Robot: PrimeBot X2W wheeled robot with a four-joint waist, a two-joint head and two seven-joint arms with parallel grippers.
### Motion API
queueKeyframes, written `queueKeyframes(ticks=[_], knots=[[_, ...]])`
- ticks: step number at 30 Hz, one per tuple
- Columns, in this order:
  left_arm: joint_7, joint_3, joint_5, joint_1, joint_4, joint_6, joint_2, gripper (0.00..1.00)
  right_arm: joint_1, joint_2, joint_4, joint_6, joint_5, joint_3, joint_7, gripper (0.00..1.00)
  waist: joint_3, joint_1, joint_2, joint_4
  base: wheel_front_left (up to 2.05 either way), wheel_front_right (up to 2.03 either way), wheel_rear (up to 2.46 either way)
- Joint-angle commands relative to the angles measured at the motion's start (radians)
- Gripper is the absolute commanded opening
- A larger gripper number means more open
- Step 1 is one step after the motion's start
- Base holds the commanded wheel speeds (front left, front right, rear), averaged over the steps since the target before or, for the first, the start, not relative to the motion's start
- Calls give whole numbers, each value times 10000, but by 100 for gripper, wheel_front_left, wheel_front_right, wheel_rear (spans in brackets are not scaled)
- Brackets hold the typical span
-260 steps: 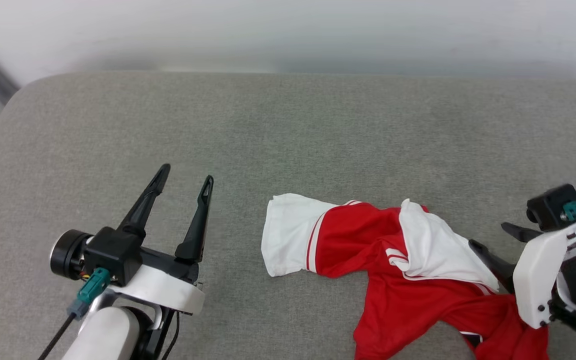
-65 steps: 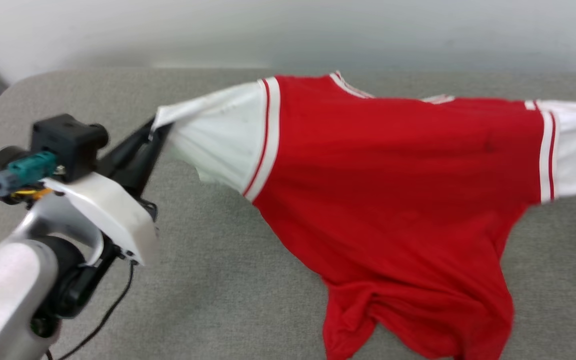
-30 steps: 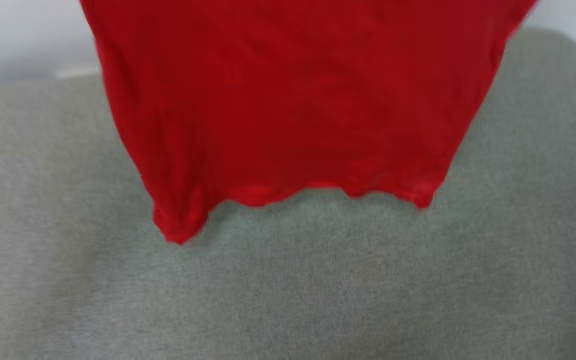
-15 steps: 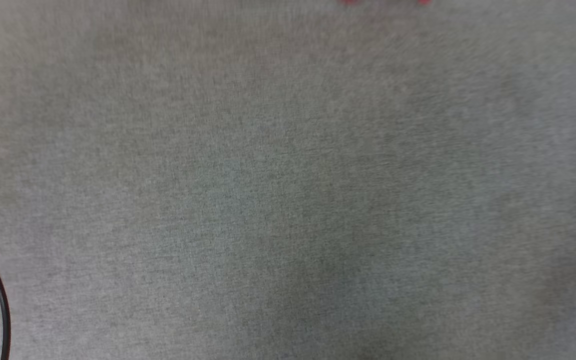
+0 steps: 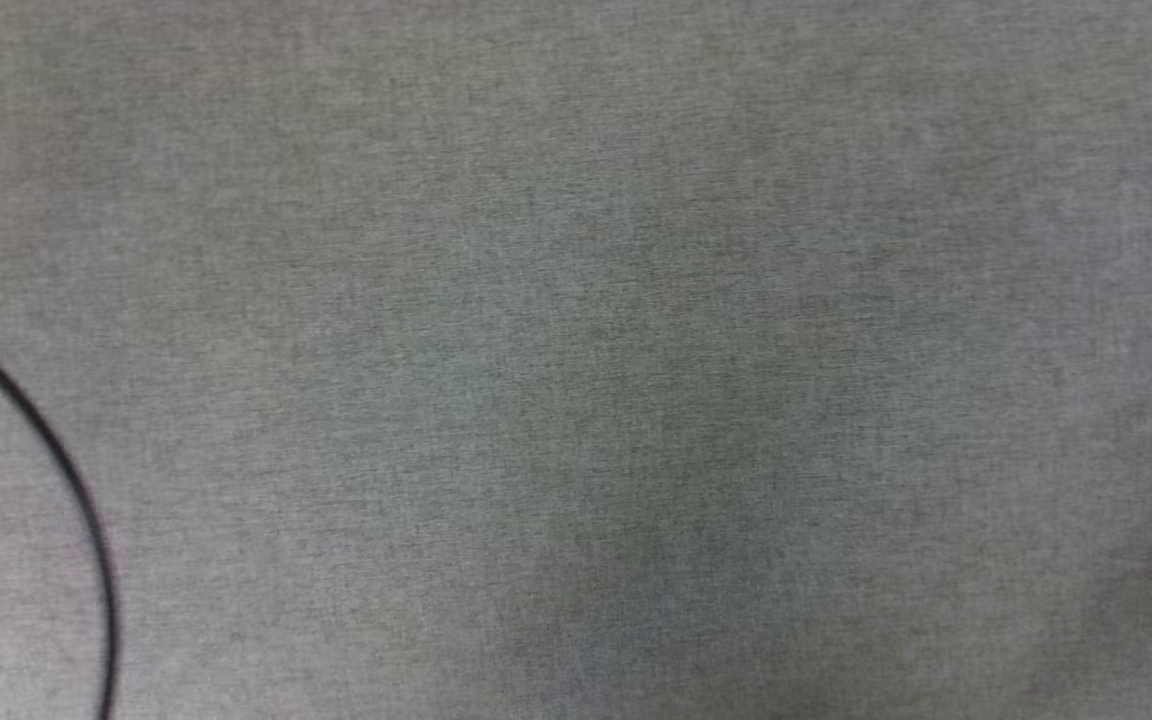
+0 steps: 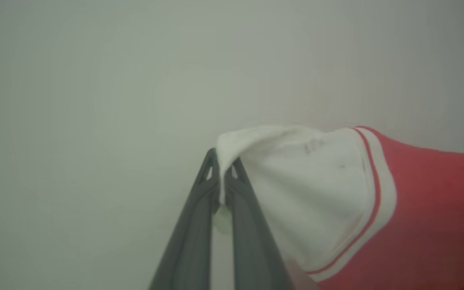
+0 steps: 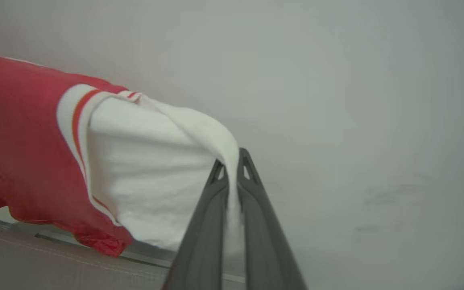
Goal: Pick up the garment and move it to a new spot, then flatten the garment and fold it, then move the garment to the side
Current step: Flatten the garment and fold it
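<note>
Left claw [image 6: 220, 161] is pressed together, pinching the cuff edge of one white short sleeve of the red jersey-style T-shirt [image 6: 417, 201] with red-and-white stripe trim. From that claw the shirt runs off to the right, held up in front of a pale wall [image 6: 95, 100]. Right claw [image 7: 232, 159] is pressed together on the other white sleeve's edge, and the red body trails off to its left. Long axis is sleeve to sleeve, spanning claw to claw. Head view: grey woven-fabric surface [image 5: 636, 300], with a thin black cable [image 5: 66, 470] curving at its left edge.
</note>
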State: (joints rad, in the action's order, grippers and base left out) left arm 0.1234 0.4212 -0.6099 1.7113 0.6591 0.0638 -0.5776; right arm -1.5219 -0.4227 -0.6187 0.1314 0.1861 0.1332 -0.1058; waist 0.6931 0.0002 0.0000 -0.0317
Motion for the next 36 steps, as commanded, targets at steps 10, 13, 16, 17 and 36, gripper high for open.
queueKeyframes(ticks=[10,13,16,17,36], knots=[[1286,1018,-417,-5711,505,412,814,0,3913,322,-919,-12,1230,1312,608,0,-2177,-2,0,309,0,0,0],[1233,1200,-561,-6757,319,476,735,0,4715,122,-667,-12,1635,1533,488,0,-2622,-2,0,352,0,0,0],[1082,1430,-809,-8246,-107,496,568,0,6098,-252,-181,-12,2211,1854,254,0,-3284,-2,0,433,0,0,0],[999,1481,-891,-8736,-254,482,489,0,6571,-417,39,-12,2396,1959,180,0,-3468,-2,0,449,0,0,0],[225,2354,-1195,-14973,-4207,-1533,-920,0,12240,-2273,2222,-15,3092,2268,590,0,-5482,-2,0,519,0,0,0]])
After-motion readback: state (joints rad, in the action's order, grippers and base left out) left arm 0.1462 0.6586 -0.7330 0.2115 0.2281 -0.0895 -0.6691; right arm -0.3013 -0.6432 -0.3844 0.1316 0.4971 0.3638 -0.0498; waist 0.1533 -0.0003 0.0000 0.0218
